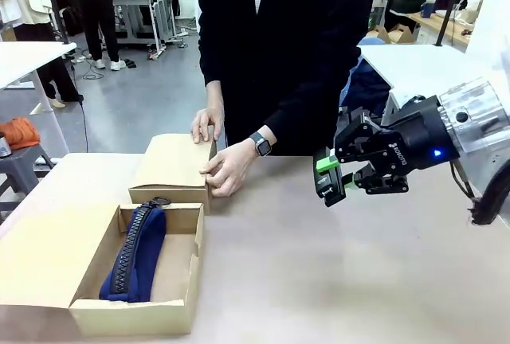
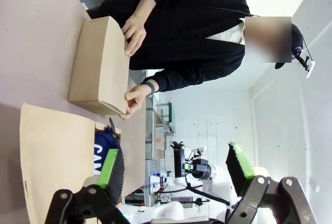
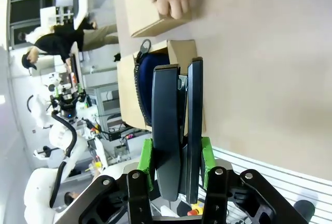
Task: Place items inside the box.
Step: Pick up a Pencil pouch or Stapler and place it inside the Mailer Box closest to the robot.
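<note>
Green pads (image 3: 147, 167) of my right gripper (image 3: 177, 154) are clamped on a black clip tool (image 3: 167, 120), held above the table (image 1: 335, 280), to the right of the open box (image 1: 135, 318). Navy pouch (image 1: 134, 252) lies inside it. My left gripper (image 2: 174, 167) is spread wide, empty. Person's hands (image 1: 231, 167) are on a closed box (image 1: 171, 161) behind.

Left jaws at 6 o'clock, spread wide, green pads (image 2: 108, 168) bare, nothing between them. Navy pouch (image 2: 105, 146) at 7 o'clock in open box (image 2: 57, 156), white lettering partly hidden. Closed cardboard box (image 2: 98, 66) at 10 o'clock on tabletop (image 2: 36, 22). Person's hand (image 2: 134, 31) touches its 12 o'clock corner, other hand (image 2: 136, 98), with watch (image 2: 150, 85), its lower corner.
</note>
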Robot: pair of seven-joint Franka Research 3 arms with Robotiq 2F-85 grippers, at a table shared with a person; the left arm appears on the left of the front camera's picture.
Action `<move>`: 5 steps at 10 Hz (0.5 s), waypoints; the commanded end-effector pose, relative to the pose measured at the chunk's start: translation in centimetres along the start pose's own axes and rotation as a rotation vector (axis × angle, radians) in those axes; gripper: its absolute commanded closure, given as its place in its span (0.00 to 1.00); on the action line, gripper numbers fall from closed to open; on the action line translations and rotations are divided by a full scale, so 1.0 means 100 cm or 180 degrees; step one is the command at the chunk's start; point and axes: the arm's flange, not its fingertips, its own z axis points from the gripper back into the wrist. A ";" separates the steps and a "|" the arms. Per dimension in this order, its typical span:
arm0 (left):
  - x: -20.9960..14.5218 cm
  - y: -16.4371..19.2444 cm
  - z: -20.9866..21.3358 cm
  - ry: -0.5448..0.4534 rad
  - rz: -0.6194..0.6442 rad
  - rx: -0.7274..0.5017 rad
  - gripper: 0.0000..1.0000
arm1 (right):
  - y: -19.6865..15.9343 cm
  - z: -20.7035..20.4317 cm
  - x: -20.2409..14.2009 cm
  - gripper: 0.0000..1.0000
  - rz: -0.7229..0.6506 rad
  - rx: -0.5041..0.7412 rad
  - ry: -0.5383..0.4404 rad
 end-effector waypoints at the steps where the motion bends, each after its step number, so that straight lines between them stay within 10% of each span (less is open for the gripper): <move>1: -0.002 -0.001 -0.001 -0.0016 -0.0050 -0.0062 0.00 | 0.003 0.000 0.001 0.58 -0.0064 0.0076 0.0003; 5: -0.002 -0.001 -0.001 -0.0016 -0.0050 -0.0062 0.00 | 0.003 0.000 0.001 0.58 -0.0064 0.0076 0.0003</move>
